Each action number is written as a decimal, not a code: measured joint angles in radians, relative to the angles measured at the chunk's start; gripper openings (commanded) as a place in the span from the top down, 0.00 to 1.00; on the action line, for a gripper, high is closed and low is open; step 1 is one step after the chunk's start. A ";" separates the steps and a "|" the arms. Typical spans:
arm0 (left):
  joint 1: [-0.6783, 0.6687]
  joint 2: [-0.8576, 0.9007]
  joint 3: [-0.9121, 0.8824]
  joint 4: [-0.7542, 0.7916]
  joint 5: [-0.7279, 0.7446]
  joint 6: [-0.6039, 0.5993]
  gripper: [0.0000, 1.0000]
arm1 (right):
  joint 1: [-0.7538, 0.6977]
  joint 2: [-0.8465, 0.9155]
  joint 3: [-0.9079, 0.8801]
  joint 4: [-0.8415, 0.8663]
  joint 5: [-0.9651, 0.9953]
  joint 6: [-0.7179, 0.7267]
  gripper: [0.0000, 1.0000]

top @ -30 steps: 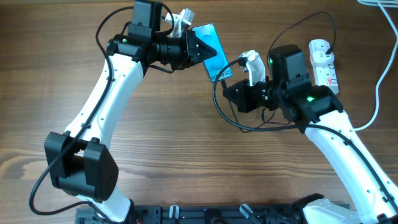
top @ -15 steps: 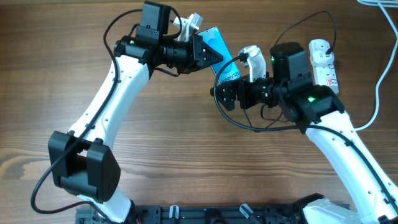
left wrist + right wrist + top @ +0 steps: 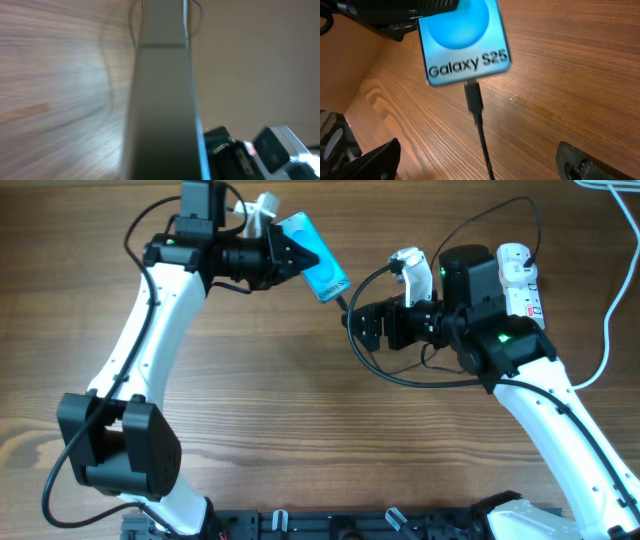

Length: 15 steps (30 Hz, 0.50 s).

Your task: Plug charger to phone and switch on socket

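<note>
My left gripper [image 3: 298,257] is shut on the phone [image 3: 320,268] and holds it above the table at the upper middle, screen tilted up. The right wrist view shows the phone [image 3: 462,40] with its light blue screen and "Galaxy S25" text. The charger's black plug [image 3: 472,95] sits in the phone's bottom edge, and its cable [image 3: 483,137] runs down between my right gripper's fingers [image 3: 375,162] without touching them. My right gripper [image 3: 358,323] is open, just right of the phone's lower end. The charger cable [image 3: 395,380] loops under the right arm. The white socket [image 3: 520,280] lies at the far right.
A thicker white cable [image 3: 610,310] curves along the right edge of the table beside the socket. In the left wrist view the phone [image 3: 160,100] fills the middle edge-on and blurred, with part of the right arm [image 3: 240,155] beyond it.
My right gripper has opened and let go of the charger plug, which stays in the phone. The left arm has swung left, carrying the phone away from the right gripper.
</note>
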 measured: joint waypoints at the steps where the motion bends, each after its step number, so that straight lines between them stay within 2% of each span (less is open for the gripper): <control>1: 0.015 0.000 0.000 -0.016 -0.034 0.015 0.96 | -0.005 0.000 0.000 -0.001 0.006 0.005 0.00; 7: 0.077 0.013 -0.001 -0.062 -0.204 0.101 0.96 | -0.089 0.000 0.000 -0.079 0.155 0.062 0.00; 15: 0.079 0.161 -0.002 -0.069 -0.254 0.145 0.96 | -0.121 0.000 0.002 -0.154 0.330 0.076 0.01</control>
